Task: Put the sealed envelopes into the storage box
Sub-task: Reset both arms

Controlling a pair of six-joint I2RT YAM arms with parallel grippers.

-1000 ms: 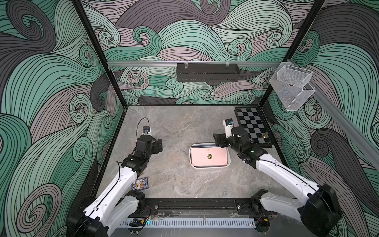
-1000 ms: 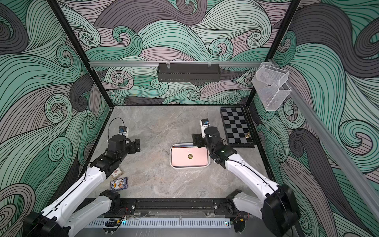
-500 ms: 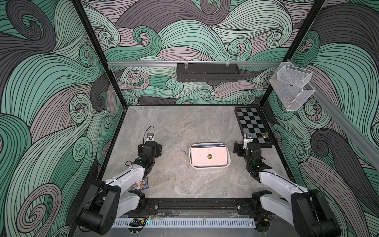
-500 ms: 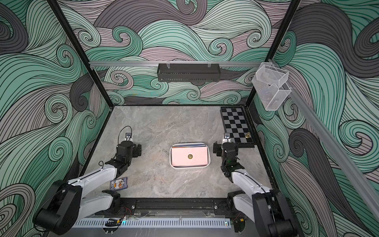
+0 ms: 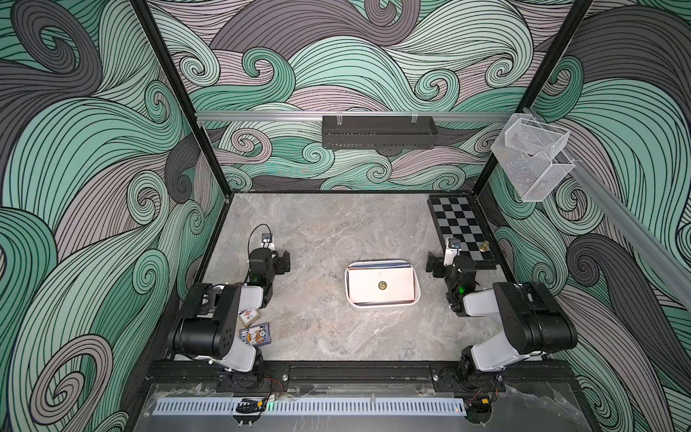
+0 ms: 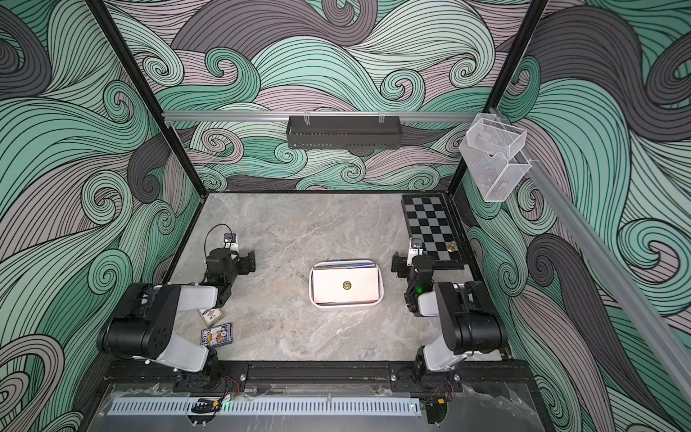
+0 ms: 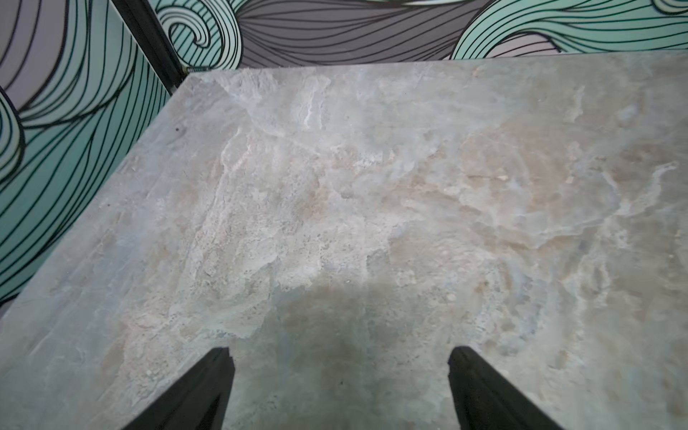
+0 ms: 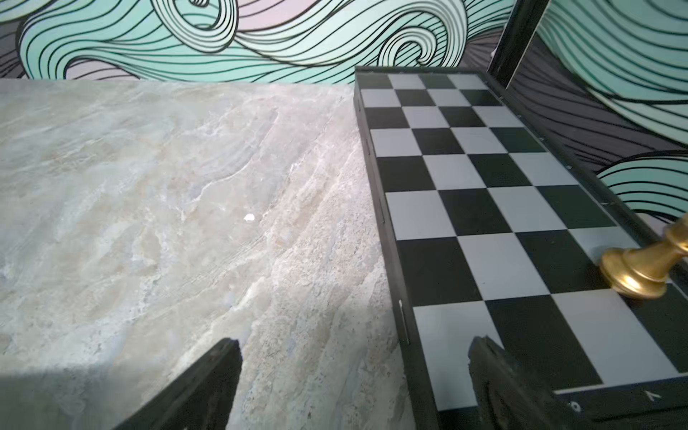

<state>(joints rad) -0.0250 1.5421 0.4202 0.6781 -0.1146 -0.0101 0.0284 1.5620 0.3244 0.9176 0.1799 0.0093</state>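
- Both arms had folded back toward the near rail since a second earlier, when my right gripper (image 8: 355, 340) was reaching at the far right corner of the storage box (image 5: 381, 305). The box itself had not shifted.
- Nearest on the left, two playing-card packs (image 5: 255, 334) lay close by my left arm's folded links, one partly tucked beneath them. I judged that a careless swing out from there would sweep them across the table (image 5: 329, 232).
- At mid-table the sealed envelopes (image 5: 364, 286) lay stacked inside the box, a pale one with a gold seal on top and blue edges against the far wall. I saw none left outside, so the job looked done.
- My left gripper (image 7: 339, 350) hung low over bare table, well left of the box. My right hung just right of it. Both had their fingers spread wide, pinching nothing.
- My right fingertip sat over the near corner of the chessboard (image 5: 461, 228). Drifting right could have clipped the board or toppled the gold chess piece (image 5: 485, 246).
- Each forearm pointed far, with the elbow raised near its base.
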